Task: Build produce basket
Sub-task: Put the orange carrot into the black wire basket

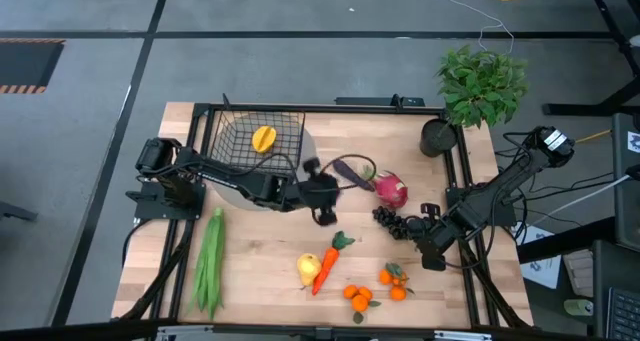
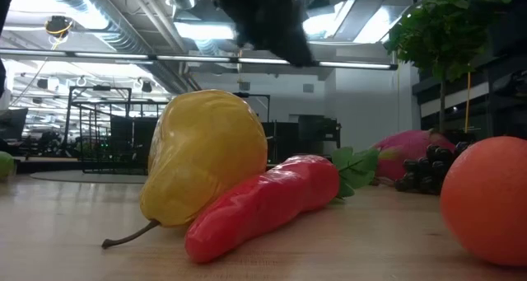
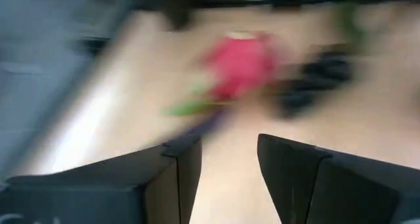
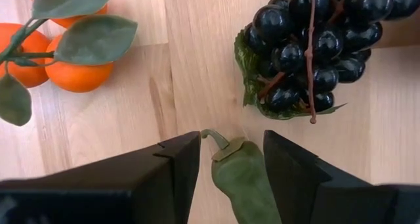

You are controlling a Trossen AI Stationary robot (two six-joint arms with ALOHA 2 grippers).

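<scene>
The wooden table (image 1: pixel 260 271) has the basket (image 1: pixel 235 141) sitting at about 10 o'clock, with just a yellow star fruit inside. Long green beans (image 1: pixel 210 261) lie at 8 o'clock. The left gripper (image 1: pixel 324 217) hangs mid-table, fingers apart and holding nothing, and the dragon fruit (image 1: pixel 391 189) is just off at its 3 o'clock. The right gripper (image 1: pixel 434 259) is at 4 o'clock, beside the grapes (image 1: pixel 392 219), and is part open above a small green pepper (image 4: pixel 243 178). The pear (image 1: pixel 308 268), carrot (image 1: pixel 327 269) and oranges (image 1: pixel 362 297) are down at 6 o'clock.
</scene>
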